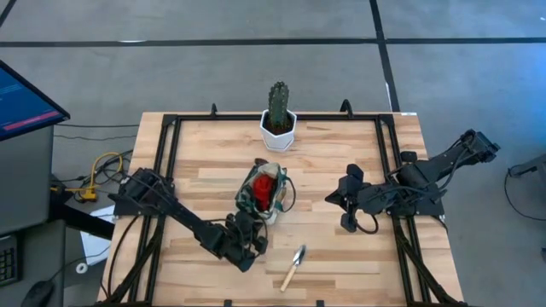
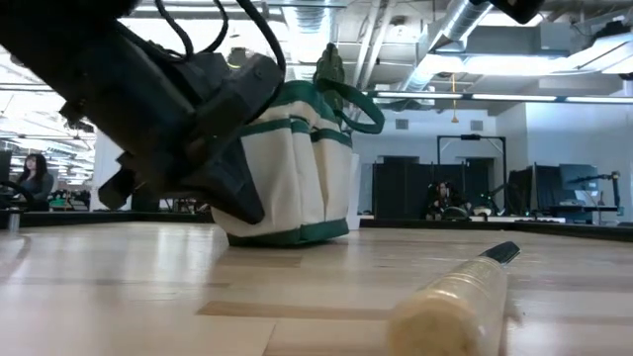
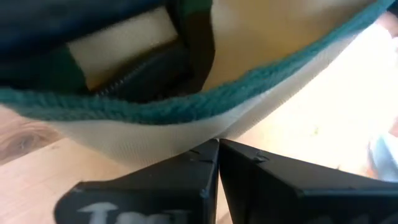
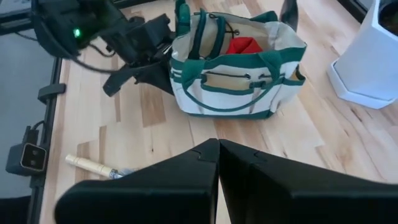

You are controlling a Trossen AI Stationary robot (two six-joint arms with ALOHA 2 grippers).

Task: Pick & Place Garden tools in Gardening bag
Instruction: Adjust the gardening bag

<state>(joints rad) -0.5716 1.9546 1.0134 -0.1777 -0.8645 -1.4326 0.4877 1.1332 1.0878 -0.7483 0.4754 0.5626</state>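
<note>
Bag [image 1: 264,193] found upright near the centre of the tabletop [image 1: 341,256], mouth open, a red item [image 1: 266,186] inside among dark handles; same red item confirmed in the right wrist view [image 4: 244,45]. Exact count of tools already loaded not determinable. One trowel [image 1: 294,267] with wooden handle noted lying loose on the boards at about 5 o'clock from the bag, well apart from it, untouched by either arm; also seen close to the low camera [image 2: 457,293]. No other stray tools observed on the boards. Left gripper [image 1: 247,247] positioned low against the bag's 7 o'clock side, jaws closed together and empty in its own wrist view, tips just below the green-trimmed rim [image 3: 186,109]. Right gripper [image 1: 345,205] parked at 3 o'clock from the bag, well clear, jaws likewise pressed shut with nothing held. Cactus in white pot [image 1: 278,128] at 12 o'clock, not part of the work. Assessment: task judged mostly complete, one trowel outstanding; remaining work a pick of that trowel and a drop into the bag.
</note>
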